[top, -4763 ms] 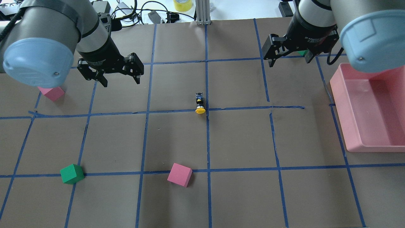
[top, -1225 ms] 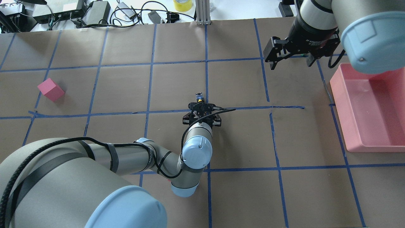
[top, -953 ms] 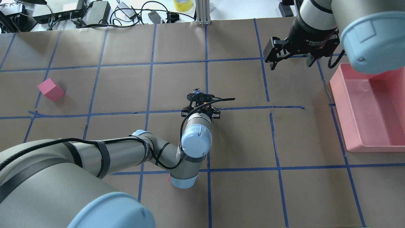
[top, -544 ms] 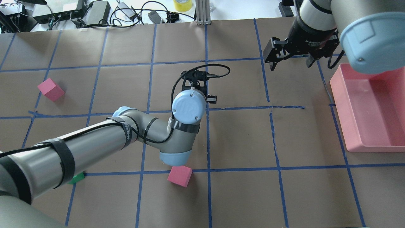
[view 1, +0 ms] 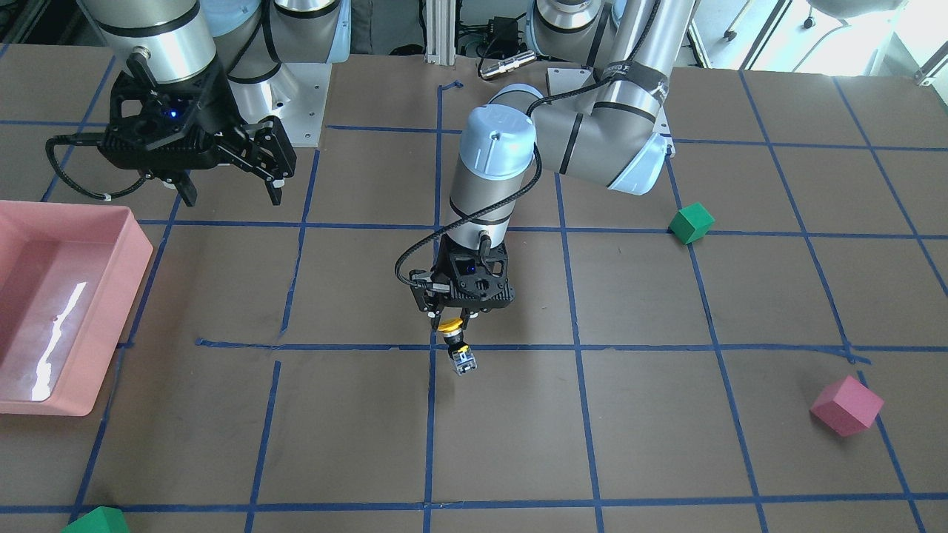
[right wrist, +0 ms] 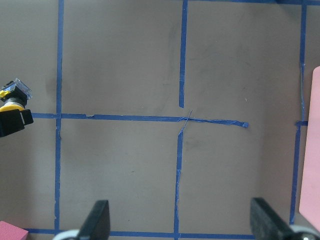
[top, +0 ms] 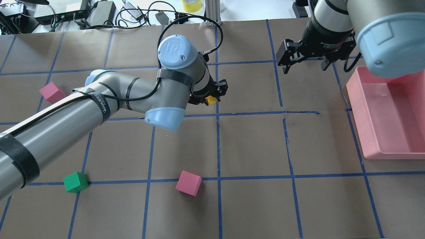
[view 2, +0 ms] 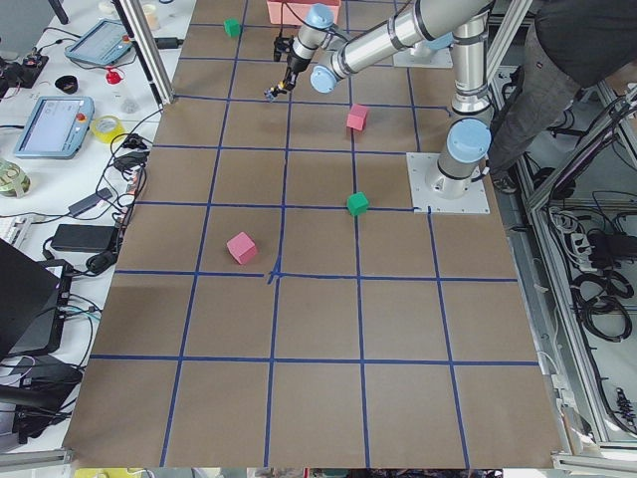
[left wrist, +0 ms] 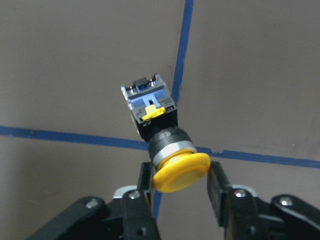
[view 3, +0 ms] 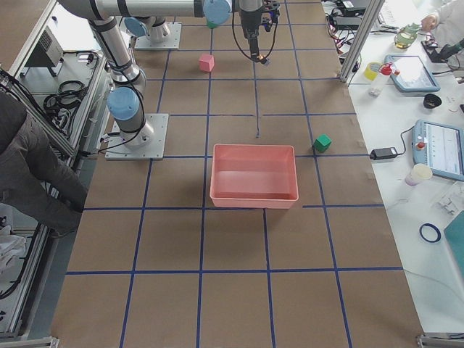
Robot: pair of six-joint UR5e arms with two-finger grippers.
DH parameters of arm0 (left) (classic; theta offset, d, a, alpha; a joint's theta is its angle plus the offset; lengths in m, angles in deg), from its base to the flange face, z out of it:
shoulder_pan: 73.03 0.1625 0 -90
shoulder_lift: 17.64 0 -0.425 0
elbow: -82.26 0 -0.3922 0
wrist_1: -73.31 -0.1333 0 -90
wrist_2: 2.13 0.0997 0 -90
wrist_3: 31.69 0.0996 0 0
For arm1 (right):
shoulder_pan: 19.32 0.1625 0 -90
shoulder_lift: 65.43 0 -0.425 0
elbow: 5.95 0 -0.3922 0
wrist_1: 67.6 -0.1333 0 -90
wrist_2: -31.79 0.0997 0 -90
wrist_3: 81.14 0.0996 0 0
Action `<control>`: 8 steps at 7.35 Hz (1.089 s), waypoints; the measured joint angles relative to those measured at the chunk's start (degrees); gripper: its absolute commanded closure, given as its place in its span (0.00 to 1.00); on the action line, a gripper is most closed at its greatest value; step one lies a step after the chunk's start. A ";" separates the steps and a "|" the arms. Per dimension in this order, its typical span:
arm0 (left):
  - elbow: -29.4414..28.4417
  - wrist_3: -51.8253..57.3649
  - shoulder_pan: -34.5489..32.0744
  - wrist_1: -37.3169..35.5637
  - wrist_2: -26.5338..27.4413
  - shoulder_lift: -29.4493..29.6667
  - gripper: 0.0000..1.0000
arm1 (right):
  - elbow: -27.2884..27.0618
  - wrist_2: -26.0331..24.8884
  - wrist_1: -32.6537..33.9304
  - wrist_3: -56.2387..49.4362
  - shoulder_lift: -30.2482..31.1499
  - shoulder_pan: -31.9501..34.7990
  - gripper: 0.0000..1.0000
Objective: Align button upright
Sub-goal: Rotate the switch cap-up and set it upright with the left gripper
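Observation:
The button (left wrist: 172, 165) has a round yellow cap and a black and grey body. My left gripper (left wrist: 180, 187) is shut on the yellow cap, and the body hangs below it, tilted, above the brown table. In the front view the button (view 1: 453, 337) hangs under the left gripper (view 1: 449, 320) over a blue tape crossing. In the overhead view only the cap (top: 210, 99) peeks from under the left wrist. My right gripper (top: 305, 66) is open and empty at the back right; its fingertips (right wrist: 97, 220) frame bare table.
A pink bin (top: 365, 132) stands at the right edge. Foam cubes lie about: a pink cube (top: 188, 183) and a green cube (top: 75, 182) near the front, a pink cube (top: 51, 93) at the left, and a green cube (view 1: 96, 522) behind the right arm.
The left arm came down over the lying button, shut on its yellow cap and raised it; the wrist has swung so that the body now hangs downward. The right arm has not moved.

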 measured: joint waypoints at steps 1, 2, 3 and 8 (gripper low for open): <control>-1.94 -5.29 1.32 4.47 -4.88 0.98 1.00 | 0.00 0.00 0.00 0.00 0.00 0.00 0.00; -2.34 -8.58 4.12 7.06 -12.08 2.25 1.00 | 0.00 0.00 0.00 0.00 0.00 0.00 0.00; -2.06 -9.96 6.68 8.60 -18.47 3.68 1.00 | 0.00 0.02 0.00 0.00 -0.02 0.00 0.00; -1.86 -10.40 9.60 8.77 -28.48 7.67 0.70 | -0.03 -0.06 -0.04 0.00 0.00 0.00 0.00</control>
